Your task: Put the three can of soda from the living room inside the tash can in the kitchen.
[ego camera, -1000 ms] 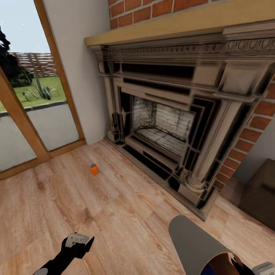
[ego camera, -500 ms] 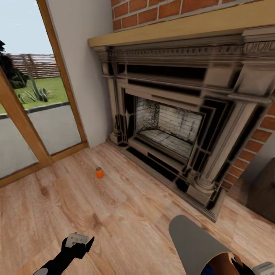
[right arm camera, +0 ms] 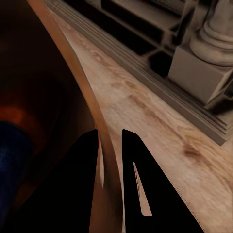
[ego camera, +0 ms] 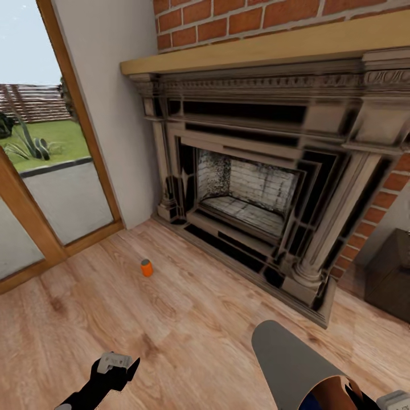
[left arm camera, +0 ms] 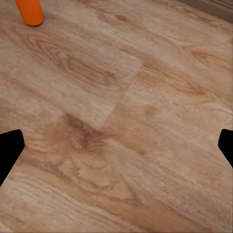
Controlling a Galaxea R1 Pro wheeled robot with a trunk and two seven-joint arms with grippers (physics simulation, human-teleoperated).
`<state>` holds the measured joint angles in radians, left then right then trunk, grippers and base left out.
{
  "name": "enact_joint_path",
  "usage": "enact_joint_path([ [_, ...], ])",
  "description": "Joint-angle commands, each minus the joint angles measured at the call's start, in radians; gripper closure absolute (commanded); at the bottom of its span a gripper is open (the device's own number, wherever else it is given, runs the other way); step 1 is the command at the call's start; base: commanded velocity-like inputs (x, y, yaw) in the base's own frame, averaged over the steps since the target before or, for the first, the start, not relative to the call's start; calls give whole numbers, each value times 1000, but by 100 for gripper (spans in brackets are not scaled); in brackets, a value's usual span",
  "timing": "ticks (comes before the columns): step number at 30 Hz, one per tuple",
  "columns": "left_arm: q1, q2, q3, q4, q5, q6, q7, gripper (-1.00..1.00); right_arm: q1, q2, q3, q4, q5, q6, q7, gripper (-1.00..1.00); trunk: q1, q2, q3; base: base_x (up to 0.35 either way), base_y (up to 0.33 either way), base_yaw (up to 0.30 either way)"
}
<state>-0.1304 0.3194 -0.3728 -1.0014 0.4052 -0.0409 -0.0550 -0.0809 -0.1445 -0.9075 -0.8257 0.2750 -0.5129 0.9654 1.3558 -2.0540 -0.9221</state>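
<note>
An orange soda can stands upright on the wood floor left of centre in the head view, between the glass door at far left and the ornate fireplace filling the upper right. The left gripper hangs low at the bottom left, well apart from the can, its fingers spread wide with bare floor between them. At the bottom right, the right gripper is clamped on the rim of the grey trash can, one finger inside the wall and one outside. A dark blue can and something orange show inside the bin.
</note>
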Motion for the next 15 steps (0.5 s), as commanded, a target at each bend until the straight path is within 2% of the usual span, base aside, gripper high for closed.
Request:
enact_joint_path([
  [1,0,-1,0,1,0,0,0,-100,0,0,-1,-1,-5,1,6,100,0,0,1,91,322,-184],
  [5,0,-2,0,2,0,0,0,-100,0,0,-1,-1,-5,1,5,100,0,0,5,91,322,-149],
  [15,0,-2,0,3,0,-1,0,-100,0,7,1,-3,-5,1,5,100,0,0,6,91,322,-17],
])
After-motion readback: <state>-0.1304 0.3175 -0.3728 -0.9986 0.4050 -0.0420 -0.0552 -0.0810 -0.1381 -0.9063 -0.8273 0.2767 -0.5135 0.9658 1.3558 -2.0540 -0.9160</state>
